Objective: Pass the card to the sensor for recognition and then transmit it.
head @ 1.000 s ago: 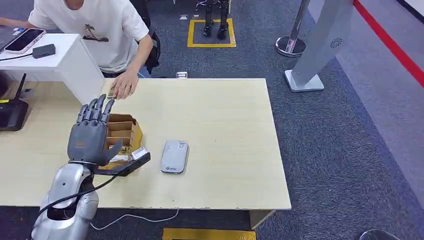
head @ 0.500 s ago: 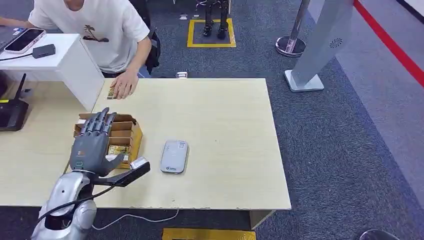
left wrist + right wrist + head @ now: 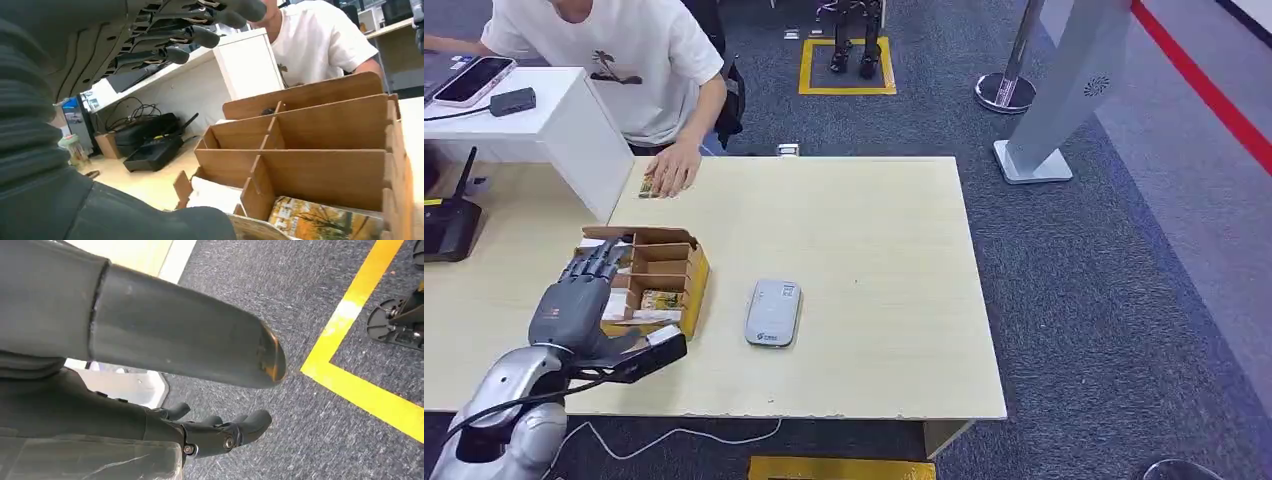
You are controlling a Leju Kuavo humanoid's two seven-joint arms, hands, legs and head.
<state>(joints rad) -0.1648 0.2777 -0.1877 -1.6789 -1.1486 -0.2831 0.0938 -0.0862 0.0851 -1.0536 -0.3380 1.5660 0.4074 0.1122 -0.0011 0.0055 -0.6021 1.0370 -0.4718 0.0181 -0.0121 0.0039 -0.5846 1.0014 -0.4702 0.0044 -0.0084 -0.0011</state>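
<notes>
A grey card sensor [image 3: 773,313] lies flat on the wooden table [image 3: 874,260]. To its left stands a partitioned wooden box [image 3: 692,272] with picture cards [image 3: 661,300] in its near compartment. My left hand [image 3: 572,300] hovers at the box's near-left side, fingers straight and apart, holding nothing. The left wrist view looks under those fingers [image 3: 200,35] into the box [image 3: 320,165] and onto a yellow picture card [image 3: 325,222]. At the table's far edge a person's hand [image 3: 674,167] rests on another card [image 3: 646,188]. My right hand [image 3: 220,432] hangs over carpet, empty.
A white stand [image 3: 574,125] with a phone [image 3: 472,80] sits at the far left, and a black router [image 3: 449,228] beside it. Beyond the table are a grey pillar [image 3: 1064,90] and a stanchion base [image 3: 1004,92].
My left hand has drawn back from the far side of the box toward me and to the left, sinking lower. The person's hand stays on the card.
</notes>
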